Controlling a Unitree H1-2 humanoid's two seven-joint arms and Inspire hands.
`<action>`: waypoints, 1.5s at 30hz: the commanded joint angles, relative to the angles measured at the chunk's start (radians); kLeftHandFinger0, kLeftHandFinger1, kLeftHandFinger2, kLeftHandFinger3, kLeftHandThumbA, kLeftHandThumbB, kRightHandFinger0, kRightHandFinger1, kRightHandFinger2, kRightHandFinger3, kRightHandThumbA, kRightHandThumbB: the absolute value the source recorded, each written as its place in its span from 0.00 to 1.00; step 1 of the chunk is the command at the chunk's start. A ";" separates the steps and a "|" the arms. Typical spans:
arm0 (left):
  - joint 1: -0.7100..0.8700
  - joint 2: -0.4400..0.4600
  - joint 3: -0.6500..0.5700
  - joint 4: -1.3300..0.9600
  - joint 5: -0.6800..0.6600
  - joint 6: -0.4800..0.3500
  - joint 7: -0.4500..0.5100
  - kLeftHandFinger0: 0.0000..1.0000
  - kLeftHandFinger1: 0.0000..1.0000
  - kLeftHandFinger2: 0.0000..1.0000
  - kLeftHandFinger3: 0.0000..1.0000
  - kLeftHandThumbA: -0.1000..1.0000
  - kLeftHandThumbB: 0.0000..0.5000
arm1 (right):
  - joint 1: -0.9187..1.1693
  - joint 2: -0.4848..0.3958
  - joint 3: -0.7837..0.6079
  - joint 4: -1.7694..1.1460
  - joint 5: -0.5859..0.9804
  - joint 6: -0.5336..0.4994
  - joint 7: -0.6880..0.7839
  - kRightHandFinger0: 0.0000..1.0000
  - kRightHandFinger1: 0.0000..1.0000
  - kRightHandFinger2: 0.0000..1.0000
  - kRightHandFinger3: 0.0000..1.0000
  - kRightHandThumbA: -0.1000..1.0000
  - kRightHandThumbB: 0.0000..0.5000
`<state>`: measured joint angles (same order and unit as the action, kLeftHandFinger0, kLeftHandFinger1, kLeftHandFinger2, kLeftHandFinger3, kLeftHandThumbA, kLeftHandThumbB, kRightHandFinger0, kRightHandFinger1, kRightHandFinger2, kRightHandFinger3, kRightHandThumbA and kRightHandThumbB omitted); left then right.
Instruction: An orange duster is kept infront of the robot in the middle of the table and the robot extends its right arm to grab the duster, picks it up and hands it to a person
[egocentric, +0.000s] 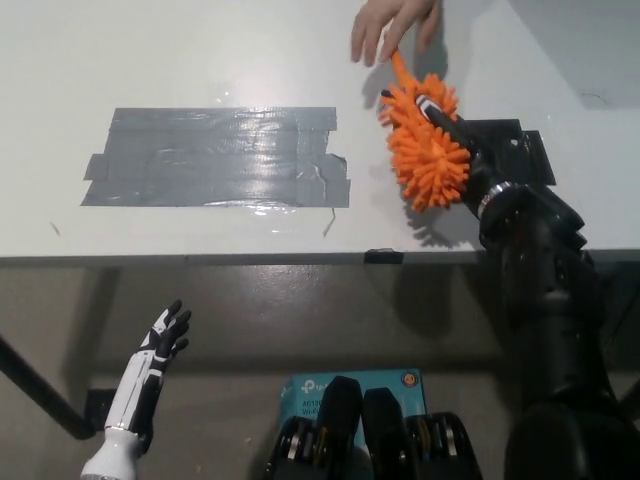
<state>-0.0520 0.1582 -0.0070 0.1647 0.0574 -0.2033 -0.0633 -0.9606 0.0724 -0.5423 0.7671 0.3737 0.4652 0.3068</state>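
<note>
My black right hand (452, 128) is shut on the orange duster (425, 150), holding it above the white table (200, 60) at the upper right. The duster's bristly head hangs toward me and its thin orange handle (400, 70) points away. A person's hand (392, 24) reaches in from the top edge, its fingers at the tip of the handle. My white left hand (160, 345) rests low at the lower left, below the table's front edge, fingers apart and holding nothing.
A large patch of grey tape (215, 157) covers the table's middle left. A black tape square (515, 150) lies on the table under my right forearm. A blue box (310, 395) sits on the floor below.
</note>
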 joint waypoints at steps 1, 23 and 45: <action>0.004 0.009 0.000 -0.035 -0.002 -0.036 -0.006 1.00 1.00 1.00 1.00 1.00 0.32 | -0.062 0.010 0.024 0.015 0.080 0.005 -0.006 0.00 0.20 0.62 1.00 0.00 0.23; -0.012 0.012 0.002 -0.031 -0.004 -0.030 -0.007 1.00 1.00 1.00 1.00 0.99 0.30 | -0.003 -0.014 0.115 -0.046 0.199 0.005 0.148 1.00 1.00 1.00 1.00 0.56 0.93; -0.059 0.021 0.000 -0.016 0.012 -0.015 -0.005 1.00 1.00 1.00 1.00 0.98 0.31 | 0.222 -0.098 0.289 -0.796 0.116 0.005 0.062 1.00 1.00 1.00 1.00 0.73 0.92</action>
<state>-0.0849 0.1594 -0.0070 0.1634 0.0582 -0.2002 -0.0630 -0.8043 0.0357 -0.3281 0.3615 0.5358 0.4691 0.4211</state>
